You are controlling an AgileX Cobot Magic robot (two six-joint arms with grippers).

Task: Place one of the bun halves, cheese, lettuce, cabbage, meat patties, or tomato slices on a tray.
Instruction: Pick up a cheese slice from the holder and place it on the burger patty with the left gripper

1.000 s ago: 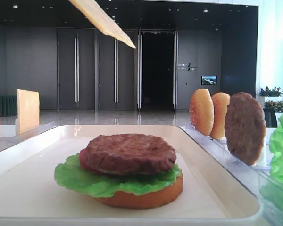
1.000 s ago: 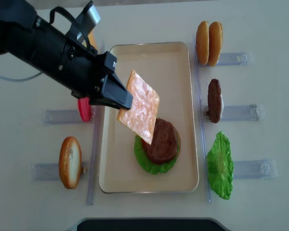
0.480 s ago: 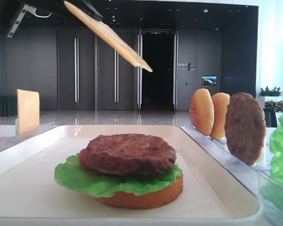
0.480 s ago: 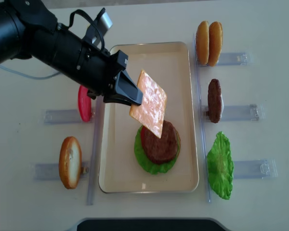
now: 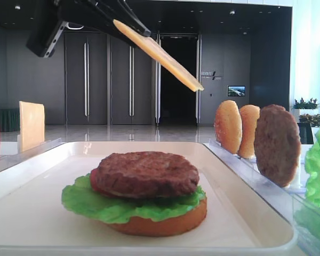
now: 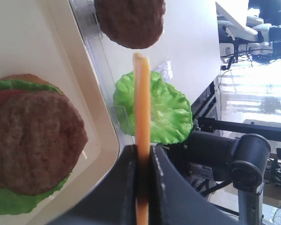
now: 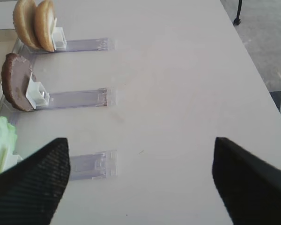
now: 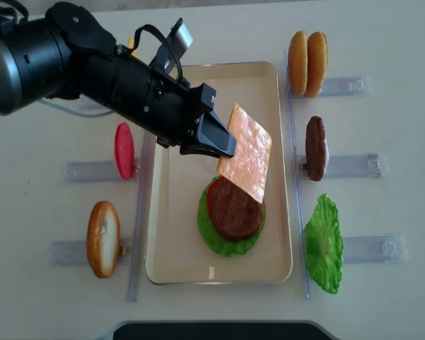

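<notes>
My left gripper [image 8: 223,145] is shut on one edge of a thin orange-yellow cheese [image 8: 246,152] slice and holds it tilted in the air above the cream tray [image 8: 176,212]. The slice hangs over the upper right part of a stack on the tray: a meat patty [image 8: 234,211] on tomato, lettuce [image 5: 96,205] and a bun half [image 5: 165,225]. In the left wrist view the jaws [image 6: 142,154] pinch the cheese [image 6: 141,93] edge-on, beside the patty [image 6: 33,140]. My right gripper [image 7: 138,183] stands open over bare table, nothing between its fingers [image 7: 33,187].
Clear racks flank the tray. The right ones hold two bun halves [image 8: 307,64], a patty [image 8: 315,147] and lettuce [image 8: 324,243]. The left ones hold a tomato slice [image 8: 125,150] and a bun half [image 8: 103,239]. Another cheese slice [image 5: 31,125] stands at far left.
The left arm has carried the cheese rightward across the tray and lower, from over the tray's left side to above the patty stack. The right gripper shows no earlier view.
</notes>
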